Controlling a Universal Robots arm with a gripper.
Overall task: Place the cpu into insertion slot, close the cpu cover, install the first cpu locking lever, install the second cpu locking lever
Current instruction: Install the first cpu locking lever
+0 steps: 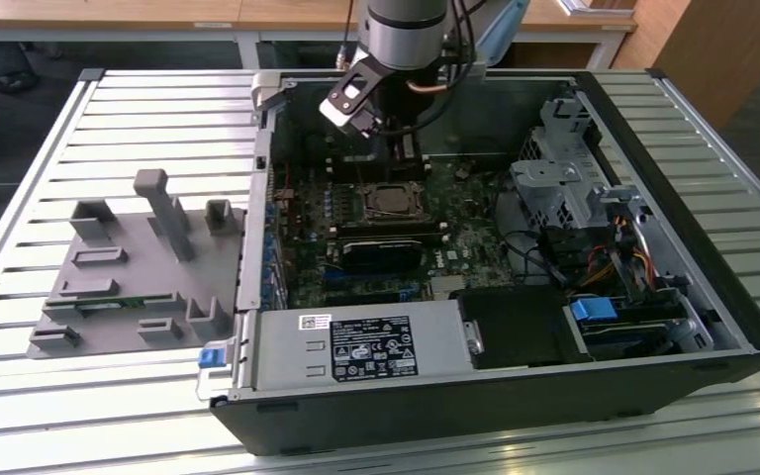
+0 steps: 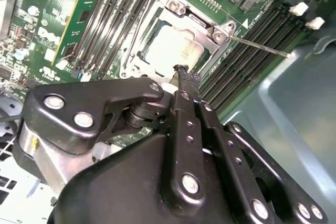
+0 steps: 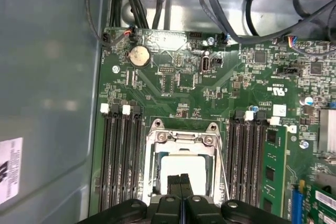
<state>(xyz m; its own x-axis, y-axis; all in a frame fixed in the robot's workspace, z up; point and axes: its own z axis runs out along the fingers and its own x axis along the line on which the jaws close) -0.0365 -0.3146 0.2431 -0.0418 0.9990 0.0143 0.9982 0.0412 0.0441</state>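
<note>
In first wrist view, gripper fingers seen pressed together, tips just over cpu; cpu seated in slot, cover apparently lowered; exterior view: gripper at slot's 12 o'clock.

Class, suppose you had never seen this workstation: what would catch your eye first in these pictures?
In the first wrist view, the gripper, fingers together, hangs over the pale cpu, framed by the silvery cpu cover. In the exterior view, the open computer case stands on a slatted table, a grey fixture at the exterior view's left.
</note>
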